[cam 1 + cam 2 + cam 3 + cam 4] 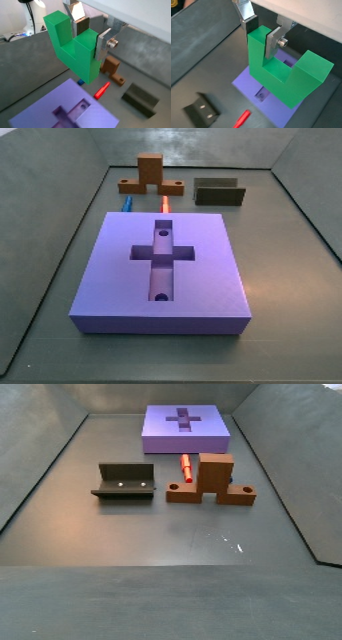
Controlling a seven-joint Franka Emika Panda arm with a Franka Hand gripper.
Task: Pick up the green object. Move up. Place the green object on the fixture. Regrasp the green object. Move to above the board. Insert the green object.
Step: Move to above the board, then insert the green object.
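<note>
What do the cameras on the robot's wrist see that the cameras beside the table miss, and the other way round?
Only the wrist views show the gripper, raised over the floor and shut on the green object.

Only the side views show the board's whole top: a cross-shaped recess and two round holes inside it. Neither gripper nor green object appears there.

Both kinds show the board, the fixture, the brown stepped block and the thin red rod on the floor.
</note>
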